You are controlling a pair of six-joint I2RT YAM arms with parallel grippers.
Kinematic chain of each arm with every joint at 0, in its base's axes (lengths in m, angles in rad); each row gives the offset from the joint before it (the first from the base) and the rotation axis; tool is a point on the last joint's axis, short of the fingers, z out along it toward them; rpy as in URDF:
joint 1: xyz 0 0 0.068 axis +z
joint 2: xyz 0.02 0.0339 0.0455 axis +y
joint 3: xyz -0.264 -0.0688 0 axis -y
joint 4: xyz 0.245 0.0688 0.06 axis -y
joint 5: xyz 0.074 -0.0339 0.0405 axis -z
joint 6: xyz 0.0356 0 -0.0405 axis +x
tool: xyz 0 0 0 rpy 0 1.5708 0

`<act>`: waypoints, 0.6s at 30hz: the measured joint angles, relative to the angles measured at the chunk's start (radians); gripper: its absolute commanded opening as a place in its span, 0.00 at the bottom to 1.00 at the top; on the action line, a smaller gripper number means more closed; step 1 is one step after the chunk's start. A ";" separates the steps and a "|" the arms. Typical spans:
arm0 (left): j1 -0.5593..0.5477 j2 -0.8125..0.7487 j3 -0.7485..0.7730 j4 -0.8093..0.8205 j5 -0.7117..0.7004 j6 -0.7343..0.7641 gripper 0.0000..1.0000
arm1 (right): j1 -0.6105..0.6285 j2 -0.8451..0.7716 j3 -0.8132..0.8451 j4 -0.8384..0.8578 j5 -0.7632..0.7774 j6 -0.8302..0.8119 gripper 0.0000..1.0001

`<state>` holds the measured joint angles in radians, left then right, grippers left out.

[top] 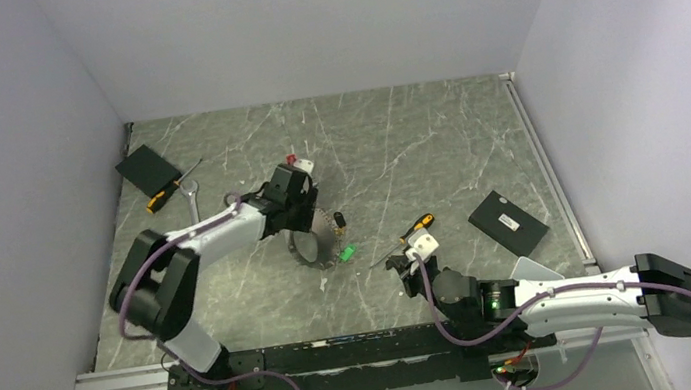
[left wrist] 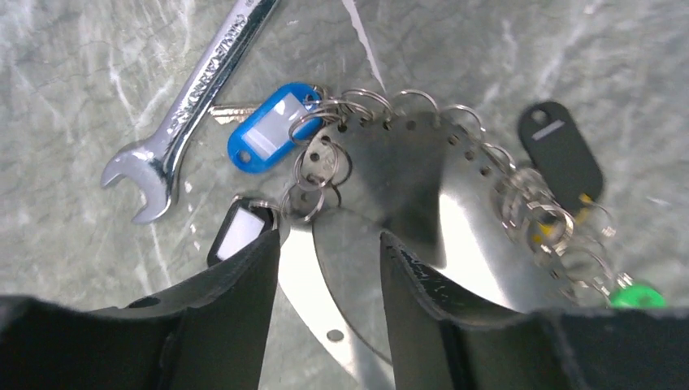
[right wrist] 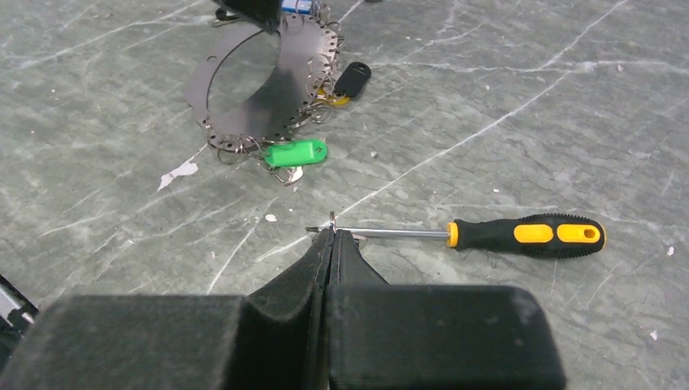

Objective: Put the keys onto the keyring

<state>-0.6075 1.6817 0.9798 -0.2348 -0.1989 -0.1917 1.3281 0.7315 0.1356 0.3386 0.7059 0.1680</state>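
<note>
Left gripper (left wrist: pixel 329 240): jaws stand apart, one finger on each side of the keyring's (left wrist: pixel 382 162) flat silver band. Whether either pad touches the metal cannot be told.

Keyring: a broad hoop pierced with holes along its outer edge, with small split rings hanging from those holes. In the right wrist view it lies flat on the table (right wrist: pixel 487 97), below the left arm's fingers.

Keys at the hoop:
- blue key (left wrist: pixel 272 128), at the rings on the hoop's top left, its metal blade pointing under the wrench (left wrist: pixel 191 97);
- white-windowed tag (left wrist: pixel 241 230), just beside the left finger;
- black key (left wrist: pixel 561 154), lying outside the hoop's right edge;
- yellow key (left wrist: pixel 540 231), among the rings on that side (blurred);
- green key (right wrist: pixel 296 152), on the table at the hoop's lower edge.

Whether each is threaded on a ring or only lies against one cannot be told.

Right gripper (right wrist: pixel 331 236): closed, fingers pressed together, low over the table and well apart from the hoop. A thin sliver of metal shows at the fingertips; what it is cannot be made out.

Just beyond those tips lies a screwdriver (right wrist: pixel 520 234) with an orange-and-black handle, its shaft pointing at the fingers.
</note>
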 measured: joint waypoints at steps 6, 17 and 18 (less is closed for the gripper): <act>-0.001 -0.222 -0.002 -0.118 0.024 -0.102 0.61 | -0.008 0.046 0.007 0.008 -0.003 -0.005 0.00; -0.055 -0.288 -0.011 -0.425 0.113 -0.681 0.50 | -0.011 0.086 0.026 0.023 -0.010 -0.011 0.00; -0.065 -0.279 -0.011 -0.436 0.125 -0.725 0.50 | -0.011 0.087 0.027 0.024 -0.010 -0.011 0.00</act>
<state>-0.6727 1.4025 0.9688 -0.6708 -0.0738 -0.9169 1.3170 0.8185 0.1627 0.3630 0.6964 0.1570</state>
